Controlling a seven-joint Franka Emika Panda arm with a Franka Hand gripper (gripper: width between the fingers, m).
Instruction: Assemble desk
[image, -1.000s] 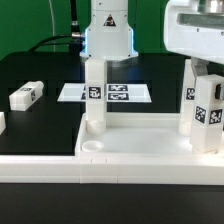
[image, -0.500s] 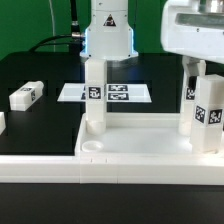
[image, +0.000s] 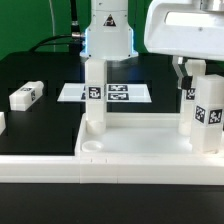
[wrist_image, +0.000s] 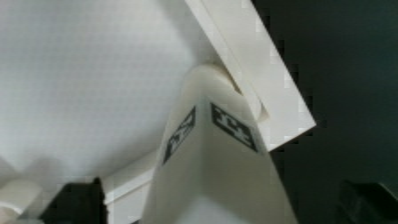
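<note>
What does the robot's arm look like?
The arm is smooth, rounded and white, with a glowing blue band low on it. Thin dark cables run behind it. The gripper is a boxy white block with small dark fingers underneath. I can't see any markings on it.

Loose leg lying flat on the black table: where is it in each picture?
Exterior view: the loose leg lies at the exterior view's left, apart from the desk top.
Wrist view: not in it.
Shared landmark: the desk top's raised rim.
</note>
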